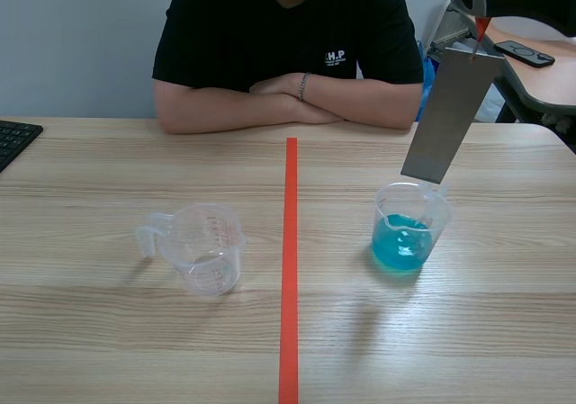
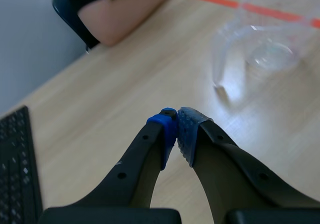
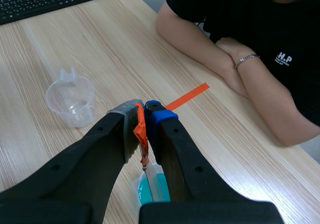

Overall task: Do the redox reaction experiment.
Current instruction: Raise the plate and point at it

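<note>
A clear cup point(image 1: 430, 213) stands on the surface point(image 1: 108, 332) to the right of the red tape line point(image 1: 290, 269). It holds blue liquid point(image 1: 400, 242) in its lower part. Left of the line and well apart from it stands an empty cup point(image 1: 205, 251), also clear, with printed measuring marks and its handle turned away from the line. The right gripper point(image 3: 143, 115) is raised above the clear cup and pinched narrowly on an orange tab point(image 3: 140, 131). A grey metal strip point(image 1: 450, 116) hangs tilted from that tab. The strip's lower end is at the cup's far rim, above the liquid and not dipped in it. The left gripper point(image 2: 176, 129) holds nothing, its pads pressed together, with the empty cup ahead of it. A person point(image 1: 288, 35) sits across the surface with folded arms, and a keyboard point(image 1: 13, 139) lies at the left edge.
</note>
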`<action>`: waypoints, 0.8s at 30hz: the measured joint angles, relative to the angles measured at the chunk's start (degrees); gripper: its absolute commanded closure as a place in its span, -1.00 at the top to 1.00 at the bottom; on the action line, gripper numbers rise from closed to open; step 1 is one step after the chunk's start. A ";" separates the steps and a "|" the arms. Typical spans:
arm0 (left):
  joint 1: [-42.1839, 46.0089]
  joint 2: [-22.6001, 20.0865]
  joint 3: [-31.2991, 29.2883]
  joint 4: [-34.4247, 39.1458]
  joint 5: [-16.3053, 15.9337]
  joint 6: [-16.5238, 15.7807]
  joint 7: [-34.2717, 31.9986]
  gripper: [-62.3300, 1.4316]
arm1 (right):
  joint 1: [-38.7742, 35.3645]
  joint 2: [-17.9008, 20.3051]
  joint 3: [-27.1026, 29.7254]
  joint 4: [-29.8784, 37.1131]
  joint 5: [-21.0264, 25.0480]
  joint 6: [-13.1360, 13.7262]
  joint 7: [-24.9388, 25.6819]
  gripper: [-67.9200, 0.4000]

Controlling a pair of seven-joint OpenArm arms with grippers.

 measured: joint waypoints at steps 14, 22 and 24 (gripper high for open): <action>-39.36 2.08 31.89 -5.51 0.07 -6.93 15.89 -0.83 | 0.00 0.00 0.00 0.00 0.00 0.00 -0.17 -0.95; -50.51 11.37 43.80 -15.87 0.02 -6.99 15.89 -0.83 | 0.00 0.00 0.00 0.00 0.00 0.00 -0.63 -0.95; -52.28 14.08 46.05 -18.51 0.02 -6.99 15.89 -0.83 | 0.00 0.00 0.00 0.00 0.00 0.00 -0.63 -0.95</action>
